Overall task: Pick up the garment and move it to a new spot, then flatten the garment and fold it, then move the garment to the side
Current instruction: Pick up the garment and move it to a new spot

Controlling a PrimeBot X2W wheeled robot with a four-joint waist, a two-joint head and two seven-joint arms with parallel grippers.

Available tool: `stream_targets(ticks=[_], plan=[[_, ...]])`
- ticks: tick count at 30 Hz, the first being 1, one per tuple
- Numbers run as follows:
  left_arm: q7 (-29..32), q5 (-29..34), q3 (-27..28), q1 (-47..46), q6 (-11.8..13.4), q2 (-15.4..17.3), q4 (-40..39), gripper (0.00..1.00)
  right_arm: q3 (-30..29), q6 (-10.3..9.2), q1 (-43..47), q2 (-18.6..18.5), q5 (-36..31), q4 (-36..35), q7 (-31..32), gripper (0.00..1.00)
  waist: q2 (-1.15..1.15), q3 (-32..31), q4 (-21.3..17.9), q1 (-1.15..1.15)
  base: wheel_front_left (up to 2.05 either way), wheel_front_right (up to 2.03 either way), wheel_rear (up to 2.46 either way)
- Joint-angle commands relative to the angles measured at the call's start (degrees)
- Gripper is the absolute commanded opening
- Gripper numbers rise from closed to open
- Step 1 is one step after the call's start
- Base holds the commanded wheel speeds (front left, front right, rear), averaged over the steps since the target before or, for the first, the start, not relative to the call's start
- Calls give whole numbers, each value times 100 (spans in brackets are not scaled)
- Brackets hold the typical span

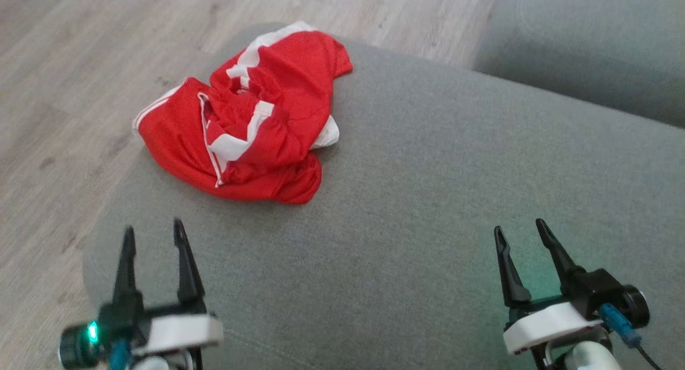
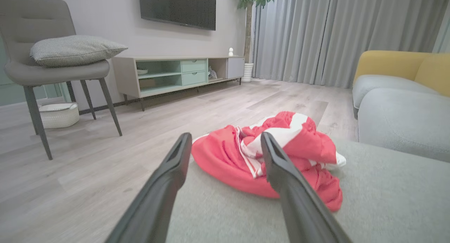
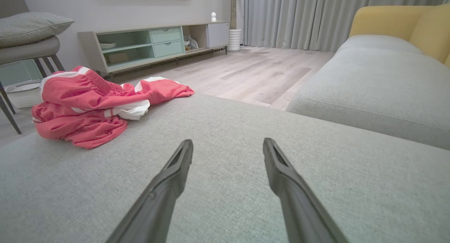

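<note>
A crumpled red garment (image 1: 251,123) with white stripes lies in a heap on the far left part of a grey cushion (image 1: 417,198), close to its edge. Seen from the left wrist, the garment (image 2: 228,158) sits just beyond my fingers; from the right wrist, the garment (image 3: 81,109) lies off to the left. My left gripper (image 1: 152,235) hovers open over the cushion's near left corner, short of the heap. At the near right, my right gripper (image 1: 519,232) is open too, with nothing between its fingers.
Wooden floor (image 1: 80,81) runs left of and beyond the cushion. A second grey sofa seat (image 1: 583,48) with yellow backrest (image 3: 393,21) stands at the right. A chair with a pillow (image 2: 59,60), a basket (image 2: 58,114) and a TV cabinet (image 2: 175,74) stand farther off.
</note>
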Motion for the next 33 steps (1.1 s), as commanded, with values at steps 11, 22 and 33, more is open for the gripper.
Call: stream_targets(ticks=[11,22,33], plan=[[-25,-131,244,-2535,-579,57,1210,100,-45,44,-414,-477,-607,-460,-62,100,0,1196,-256,-1,0,0,0],[522,-506,300,-4197,-444,42,3421,100,-18,44,-487,-968,-610,-737,-62,100,0,1704,-470,-1,0,0,0],[272,-862,229,-4691,-881,26,4858,0,-3,44,-623,-1052,-606,-770,-62,100,0,1925,-637,-1,0,0,0]])
